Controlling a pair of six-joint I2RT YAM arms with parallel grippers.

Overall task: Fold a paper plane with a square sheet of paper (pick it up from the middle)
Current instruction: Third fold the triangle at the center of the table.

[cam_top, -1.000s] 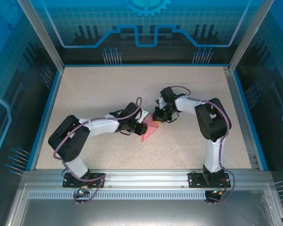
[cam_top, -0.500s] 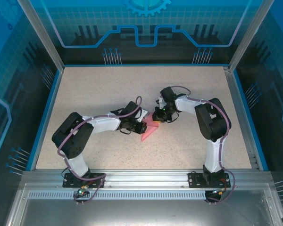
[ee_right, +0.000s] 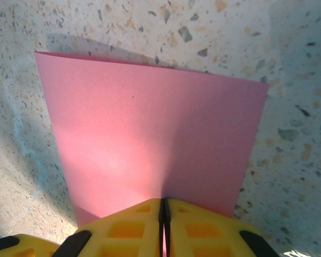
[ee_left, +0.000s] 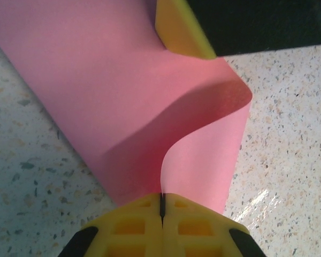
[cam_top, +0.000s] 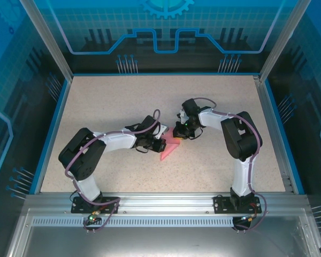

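The square sheet of paper (cam_top: 169, 149) is pink-red and lies folded mid-table as a narrow wedge pointing toward the near edge. My left gripper (cam_top: 160, 144) is at its left side and is shut on a raised flap. In the left wrist view the paper (ee_left: 112, 91) curls up from the table into my shut left gripper (ee_left: 161, 202). My right gripper (cam_top: 177, 134) is at the sheet's far end. In the right wrist view the paper (ee_right: 150, 123) lies flat with a straight far edge, its near edge at my slightly open right gripper (ee_right: 164, 208). A yellow right fingertip (ee_left: 184, 29) presses the sheet.
The speckled table (cam_top: 107, 107) is bounded by a blue rim (cam_top: 51, 128) and aluminium frame posts (cam_top: 45, 40). Both arms bend inward and meet at the centre, their grippers a few centimetres apart.
My left gripper has hardly moved; the pink shape looks much the same. The right arm has stayed put.
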